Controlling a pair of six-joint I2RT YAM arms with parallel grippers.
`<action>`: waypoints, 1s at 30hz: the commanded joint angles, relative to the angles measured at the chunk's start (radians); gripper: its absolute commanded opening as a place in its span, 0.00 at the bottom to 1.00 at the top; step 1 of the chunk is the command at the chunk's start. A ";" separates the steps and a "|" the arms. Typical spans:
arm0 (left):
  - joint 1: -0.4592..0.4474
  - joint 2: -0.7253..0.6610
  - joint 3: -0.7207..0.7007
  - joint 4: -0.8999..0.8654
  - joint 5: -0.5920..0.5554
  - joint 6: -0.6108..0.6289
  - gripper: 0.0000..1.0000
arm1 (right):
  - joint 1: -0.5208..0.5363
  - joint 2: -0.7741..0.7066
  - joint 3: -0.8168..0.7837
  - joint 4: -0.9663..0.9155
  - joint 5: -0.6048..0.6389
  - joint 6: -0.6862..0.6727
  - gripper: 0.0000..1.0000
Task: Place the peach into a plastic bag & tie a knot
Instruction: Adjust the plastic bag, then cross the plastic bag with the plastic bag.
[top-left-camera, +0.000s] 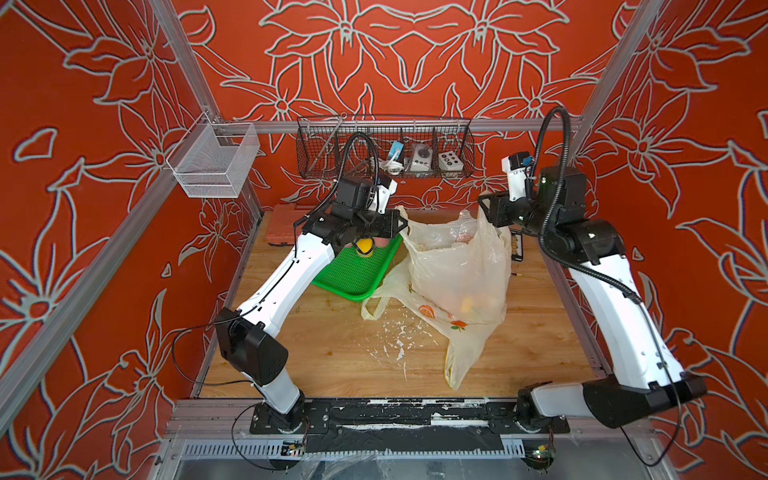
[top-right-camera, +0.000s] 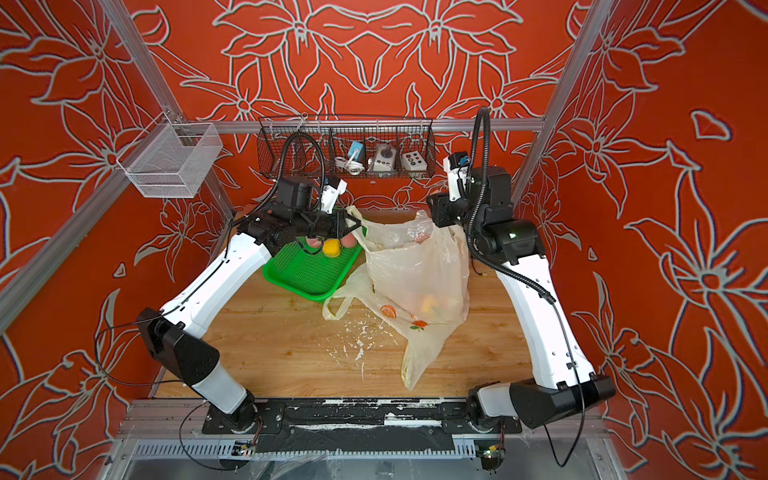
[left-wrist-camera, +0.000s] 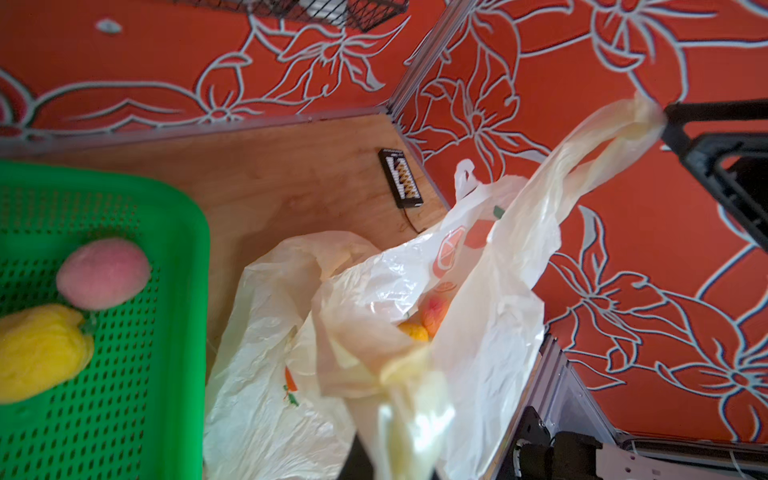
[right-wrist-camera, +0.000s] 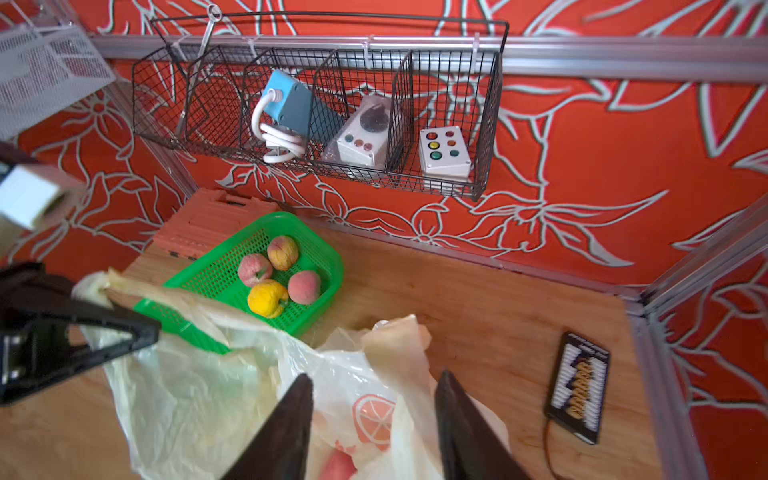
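The cream plastic bag (top-left-camera: 457, 266) with orange-slice prints hangs open in the middle of the table in both top views. My left gripper (top-left-camera: 400, 223) is shut on its left handle (left-wrist-camera: 409, 415) and holds it up above the green tray (top-left-camera: 353, 282). My right gripper (right-wrist-camera: 374, 376) stands open over the bag's right side, with loose film rising between its fingers. One peach (left-wrist-camera: 434, 309) lies inside the bag beside a yellow-orange fruit. Three more peaches (right-wrist-camera: 304, 286) and a yellow pepper (right-wrist-camera: 268, 298) sit in the tray.
A black wire basket (top-left-camera: 384, 151) with switch boxes hangs on the back rail, and a white mesh basket (top-left-camera: 216, 160) hangs at the left. An orange box (right-wrist-camera: 199, 224) lies behind the tray. A small black device (right-wrist-camera: 579, 390) lies by the right wall. White flecks (top-left-camera: 395, 332) dot the wood.
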 joint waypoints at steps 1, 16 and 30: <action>0.000 0.011 -0.003 0.077 0.073 0.041 0.00 | 0.017 -0.008 0.142 -0.227 -0.013 0.014 0.59; -0.009 -0.084 -0.232 0.376 0.275 0.209 0.05 | 0.271 0.204 0.250 -0.154 -0.255 0.181 0.64; -0.020 -0.055 -0.222 0.371 0.315 0.251 0.04 | 0.275 0.333 0.230 -0.077 -0.327 0.232 0.55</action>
